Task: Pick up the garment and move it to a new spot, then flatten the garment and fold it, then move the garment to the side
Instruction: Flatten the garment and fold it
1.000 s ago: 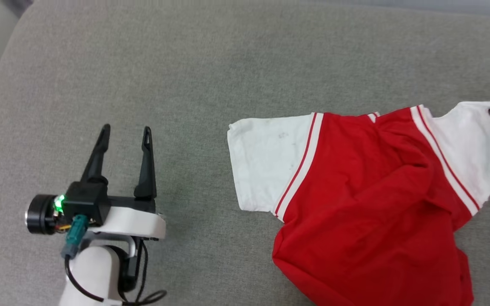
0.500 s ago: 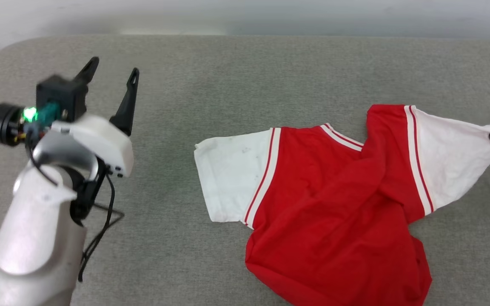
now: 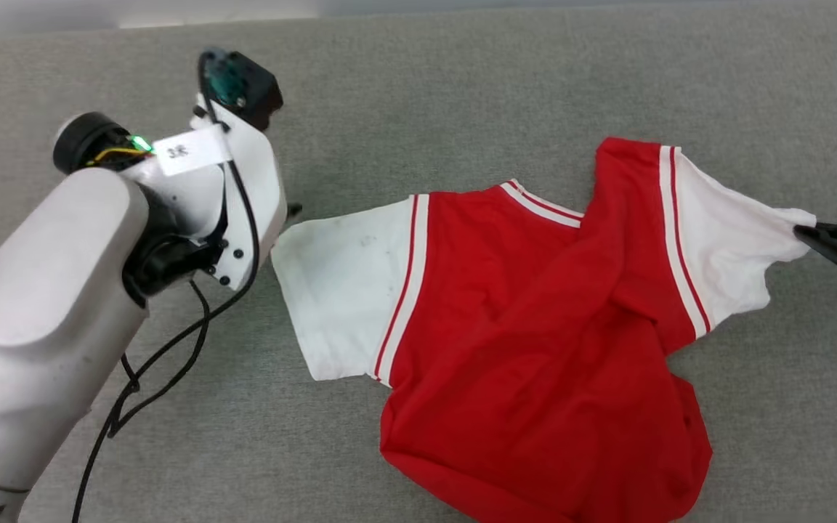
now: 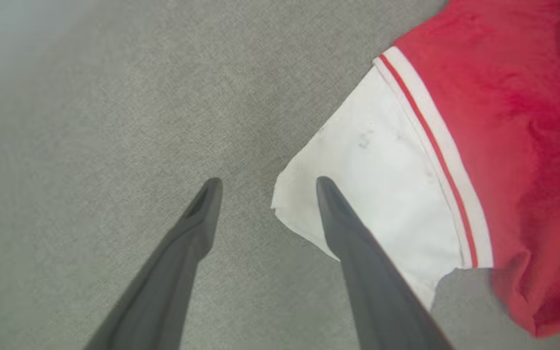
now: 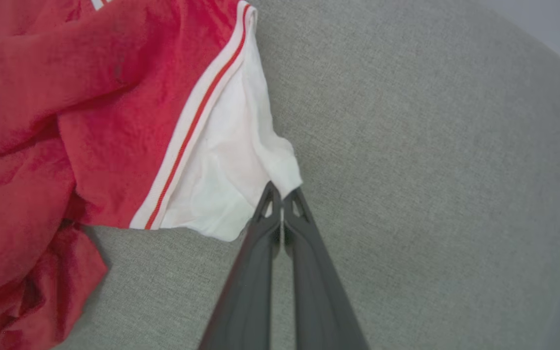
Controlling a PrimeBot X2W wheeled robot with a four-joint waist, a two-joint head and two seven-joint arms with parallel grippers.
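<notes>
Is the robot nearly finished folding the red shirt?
Not nearly. Done: the garment lies on the grey cushion, but rumpled, not flat. In hand: the right gripper is shut on the edge of one white sleeve, and the left gripper is open over the corner of the other sleeve, not yet pinching. Left: spreading it flat, folding it, moving it aside.

left gripper | moved over to garment sleeve corner | straddling its edge
</notes>
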